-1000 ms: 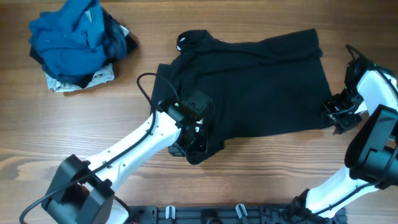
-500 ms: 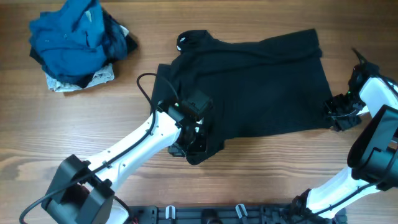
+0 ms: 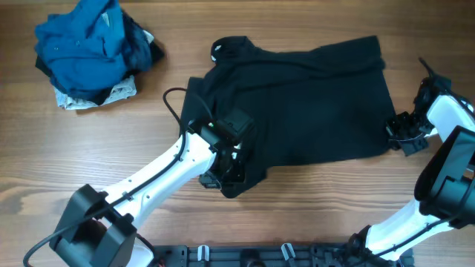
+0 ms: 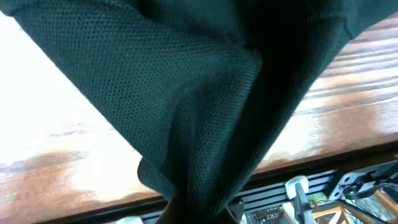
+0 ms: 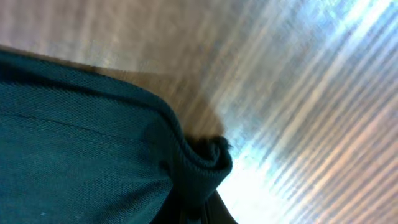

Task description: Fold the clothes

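**Item 1: black shirt** (image 3: 297,96). Soft, plain, collared. It lies spread on the wooden desk (image 3: 89,156), right of centre in the overhead view. The collar (image 3: 226,47) points to the far left corner of the garment, and a tiny white mark (image 3: 216,52) shows beside it. The body runs rightward, with loose creases across the upper part. The lower left corner is bunched into a dark lump, and the right edge ends just short of the desk's right side.

**Item 2: left claw** (image 3: 226,176). It sits at the bunched lower left corner of the shirt, half buried in the fabric. It is clamped on that corner. In the left wrist view, fine mesh-weave cloth hangs across nearly the whole picture and gathers to a narrow point at the bottom centre. The fingers themselves are hidden by the cloth there.

**Item 3: right claw** (image 3: 395,136). It is at the right edge of the shirt, at the near end of that side, touching the hem. It is pinched tight on the hem. The right wrist view shows the stitched edge rolled into a small fold at the bottom centre, with bare wood beyond.

**Item 4: blue and navy garments** (image 3: 85,44). These are heaped at the far left of the desk, well apart from the shirt.

**Item 5: pale cloth** (image 3: 122,92). It is partly tucked under that heap at its near right side.

**Item 6: dark rack** (image 3: 245,256). It runs along the near edge of the desk.
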Action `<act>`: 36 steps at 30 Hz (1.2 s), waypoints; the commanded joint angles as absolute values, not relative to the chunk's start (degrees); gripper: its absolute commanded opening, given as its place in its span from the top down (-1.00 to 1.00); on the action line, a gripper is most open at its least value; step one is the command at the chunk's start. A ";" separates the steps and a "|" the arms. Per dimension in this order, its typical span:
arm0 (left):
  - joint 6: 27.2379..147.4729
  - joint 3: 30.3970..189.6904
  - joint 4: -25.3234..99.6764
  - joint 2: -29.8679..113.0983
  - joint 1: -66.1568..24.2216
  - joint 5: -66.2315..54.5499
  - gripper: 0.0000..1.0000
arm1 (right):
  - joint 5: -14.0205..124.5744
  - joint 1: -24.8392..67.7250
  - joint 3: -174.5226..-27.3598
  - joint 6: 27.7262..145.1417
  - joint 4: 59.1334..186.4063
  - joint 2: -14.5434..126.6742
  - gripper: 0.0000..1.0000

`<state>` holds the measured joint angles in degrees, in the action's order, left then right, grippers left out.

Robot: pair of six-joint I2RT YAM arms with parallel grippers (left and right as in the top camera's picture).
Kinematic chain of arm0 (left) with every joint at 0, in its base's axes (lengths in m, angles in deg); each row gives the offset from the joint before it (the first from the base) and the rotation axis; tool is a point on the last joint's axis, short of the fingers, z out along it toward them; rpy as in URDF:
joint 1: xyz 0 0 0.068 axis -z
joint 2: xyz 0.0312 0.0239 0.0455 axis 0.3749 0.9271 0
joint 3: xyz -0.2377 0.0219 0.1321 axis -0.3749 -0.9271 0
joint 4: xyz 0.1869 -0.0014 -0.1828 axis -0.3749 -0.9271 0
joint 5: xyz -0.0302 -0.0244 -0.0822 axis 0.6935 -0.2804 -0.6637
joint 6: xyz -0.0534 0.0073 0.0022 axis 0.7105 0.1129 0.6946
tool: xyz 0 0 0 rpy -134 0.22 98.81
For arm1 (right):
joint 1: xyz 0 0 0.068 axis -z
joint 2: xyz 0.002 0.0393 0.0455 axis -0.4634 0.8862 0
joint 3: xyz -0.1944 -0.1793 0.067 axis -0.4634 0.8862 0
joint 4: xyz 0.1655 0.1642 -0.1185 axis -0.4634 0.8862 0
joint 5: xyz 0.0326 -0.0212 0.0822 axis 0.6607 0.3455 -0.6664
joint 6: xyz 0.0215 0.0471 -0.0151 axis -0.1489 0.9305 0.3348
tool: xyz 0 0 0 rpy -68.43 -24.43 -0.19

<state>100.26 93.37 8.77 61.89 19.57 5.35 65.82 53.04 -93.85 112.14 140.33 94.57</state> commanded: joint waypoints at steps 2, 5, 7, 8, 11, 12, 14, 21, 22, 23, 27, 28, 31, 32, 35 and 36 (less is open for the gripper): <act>101.81 93.24 6.22 57.58 19.59 4.17 0.92 | 69.41 53.19 -91.29 114.59 144.53 94.87 0.91; 104.26 93.24 3.13 56.29 19.61 4.19 0.92 | 71.96 53.19 -91.29 117.12 148.40 93.60 0.92; 104.37 93.24 1.12 56.31 19.61 4.17 0.92 | 75.22 53.19 -91.34 119.18 151.02 91.88 0.91; 104.37 93.24 0.82 56.31 19.61 3.93 0.92 | 76.80 53.19 -91.34 119.88 152.18 90.63 0.92; 104.35 93.24 0.80 56.29 19.24 0.54 0.92 | 78.57 53.19 -91.34 120.60 155.44 85.89 0.91; 104.35 93.24 0.71 56.29 18.82 -0.33 0.92 | 78.54 53.19 -91.34 120.62 156.57 83.99 0.92; 104.33 93.24 -0.49 56.29 17.40 -0.97 0.92 | 78.57 53.19 -91.34 120.51 158.41 80.47 0.92; 103.80 93.61 -2.26 56.10 10.60 -2.85 0.92 | 78.30 53.19 -91.68 119.15 159.13 75.07 0.90; 102.64 93.67 -0.87 56.10 9.47 -2.87 0.92 | 77.71 53.19 -91.66 119.09 158.39 75.07 0.89; 101.81 93.74 0.80 56.10 8.48 -2.85 0.92 | 76.75 53.19 -91.66 119.04 157.69 75.07 0.89; 101.01 93.74 10.96 56.10 4.18 -2.82 0.92 | 72.14 53.19 -91.66 119.00 152.90 75.07 0.89; 100.83 93.74 12.86 56.10 3.59 -2.63 0.92 | 71.27 53.19 -91.64 119.00 151.96 75.07 0.89; 100.85 93.74 19.48 56.12 2.43 0.34 0.91 | 69.41 53.17 -91.60 119.04 149.07 75.07 0.89; 100.85 93.74 21.12 56.14 2.45 2.16 0.90 | 69.41 53.17 -91.49 119.04 147.96 75.07 0.89; 100.85 93.72 24.05 56.64 2.45 6.11 0.89 | 69.43 53.17 -91.47 119.04 145.73 75.07 0.88; 100.87 93.72 24.64 57.12 2.45 7.51 0.89 | 69.43 53.17 -91.42 119.04 144.99 75.09 0.88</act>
